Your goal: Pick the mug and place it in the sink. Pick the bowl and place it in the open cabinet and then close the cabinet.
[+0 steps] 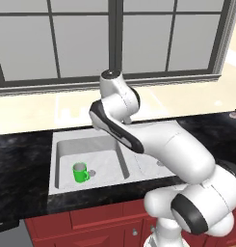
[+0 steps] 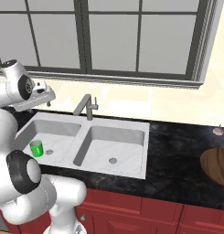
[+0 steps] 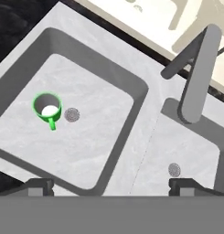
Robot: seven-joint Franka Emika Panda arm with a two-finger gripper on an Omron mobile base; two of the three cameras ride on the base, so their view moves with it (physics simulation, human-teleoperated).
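Partly cut off: bowl (image 2: 217,165) at frame edge; fingers (image 3: 111,186) spread wide above sink (image 3: 145,132).

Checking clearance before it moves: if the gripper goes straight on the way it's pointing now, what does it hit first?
Most likely the sink itself, around the divider between its two basins. The open gripper looks down there from above; the mug stands off to one side, the faucet to the other. Depth is hard to judge.

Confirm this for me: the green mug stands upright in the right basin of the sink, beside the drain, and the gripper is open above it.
Wrong basin. The mug stands upright in the left basin of the sink, beside that basin's drain, as the right base view shows. The rest holds: in the hand view the gripper is open above it.
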